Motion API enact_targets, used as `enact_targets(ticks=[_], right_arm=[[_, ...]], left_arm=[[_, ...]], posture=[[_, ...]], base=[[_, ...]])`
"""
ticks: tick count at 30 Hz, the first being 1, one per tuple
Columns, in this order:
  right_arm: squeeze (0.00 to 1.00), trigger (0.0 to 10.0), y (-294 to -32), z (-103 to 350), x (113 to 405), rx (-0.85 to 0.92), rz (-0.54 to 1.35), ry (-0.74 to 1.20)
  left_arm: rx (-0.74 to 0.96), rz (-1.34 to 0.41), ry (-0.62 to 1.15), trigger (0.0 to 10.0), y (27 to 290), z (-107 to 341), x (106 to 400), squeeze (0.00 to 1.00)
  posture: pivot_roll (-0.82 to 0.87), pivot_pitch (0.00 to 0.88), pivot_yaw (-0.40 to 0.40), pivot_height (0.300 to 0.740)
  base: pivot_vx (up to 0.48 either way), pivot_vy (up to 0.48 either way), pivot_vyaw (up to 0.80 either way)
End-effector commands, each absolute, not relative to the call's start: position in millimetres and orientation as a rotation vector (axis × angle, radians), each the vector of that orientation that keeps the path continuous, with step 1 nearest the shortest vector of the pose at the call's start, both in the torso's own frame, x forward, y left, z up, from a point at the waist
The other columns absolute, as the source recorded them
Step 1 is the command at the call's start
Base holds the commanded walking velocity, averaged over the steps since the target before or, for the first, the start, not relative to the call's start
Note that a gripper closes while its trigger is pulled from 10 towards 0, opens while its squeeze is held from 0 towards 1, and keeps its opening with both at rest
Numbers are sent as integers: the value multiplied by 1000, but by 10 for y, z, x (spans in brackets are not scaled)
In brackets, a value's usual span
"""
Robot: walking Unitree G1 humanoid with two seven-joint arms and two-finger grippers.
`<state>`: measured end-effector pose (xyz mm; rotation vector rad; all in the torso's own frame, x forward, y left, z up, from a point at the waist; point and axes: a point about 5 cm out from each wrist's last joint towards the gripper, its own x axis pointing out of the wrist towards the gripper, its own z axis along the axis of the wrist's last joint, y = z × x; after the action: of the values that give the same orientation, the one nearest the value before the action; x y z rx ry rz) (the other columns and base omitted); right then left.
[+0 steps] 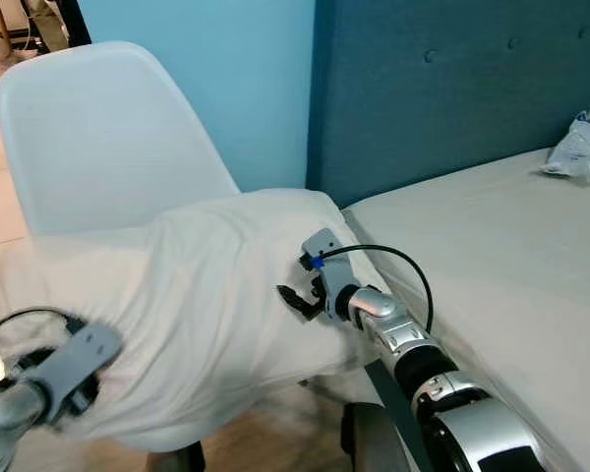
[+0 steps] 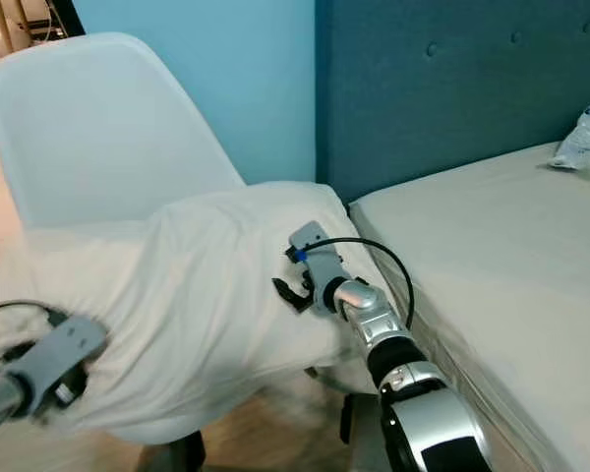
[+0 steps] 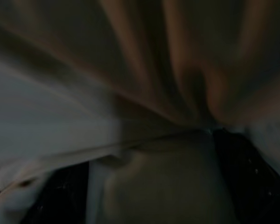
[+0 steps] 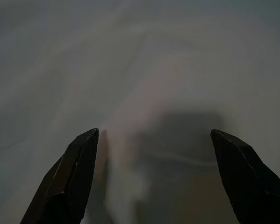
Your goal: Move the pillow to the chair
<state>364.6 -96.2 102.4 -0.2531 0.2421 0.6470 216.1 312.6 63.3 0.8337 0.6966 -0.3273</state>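
Observation:
A white pillow point(image 1: 197, 295) lies draped over the seat of a white plastic chair point(image 1: 88, 138), sagging over its front edge. My right gripper point(image 1: 293, 300) hovers at the pillow's right side, close to the fabric; the right wrist view shows it point(image 4: 154, 182) open, with nothing between the fingers. My left arm point(image 1: 49, 379) reaches in from the lower left and its fingers are buried in the pillow's near edge. In the dark left wrist view, bunched pillow fabric point(image 3: 168, 93) sits between the two fingers of the left gripper point(image 3: 154, 186).
A bed point(image 1: 492, 256) with a beige sheet runs close along the chair's right side, backed by a dark blue headboard point(image 1: 452, 88). A white crumpled bag point(image 1: 578, 152) lies at the bed's far right. Behind the chair is a light blue wall point(image 1: 246, 79).

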Motion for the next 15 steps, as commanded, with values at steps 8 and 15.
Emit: enact_targets(ticks=[8, 15], right_arm=[[0, 10000, -953, 1025, 3663, -231, 612, 236], [0, 10000, -964, 1030, 3669, -225, 597, 233]], left_arm=[[584, -579, 843, 10000, 3035, 839, 1852, 0], [235, -501, 301, 10000, 2898, 1589, 2367, 0]], posture=[[38, 91, -14, 550], [38, 86, -14, 550]], base=[[0, 0, 0], [0, 0, 0]])
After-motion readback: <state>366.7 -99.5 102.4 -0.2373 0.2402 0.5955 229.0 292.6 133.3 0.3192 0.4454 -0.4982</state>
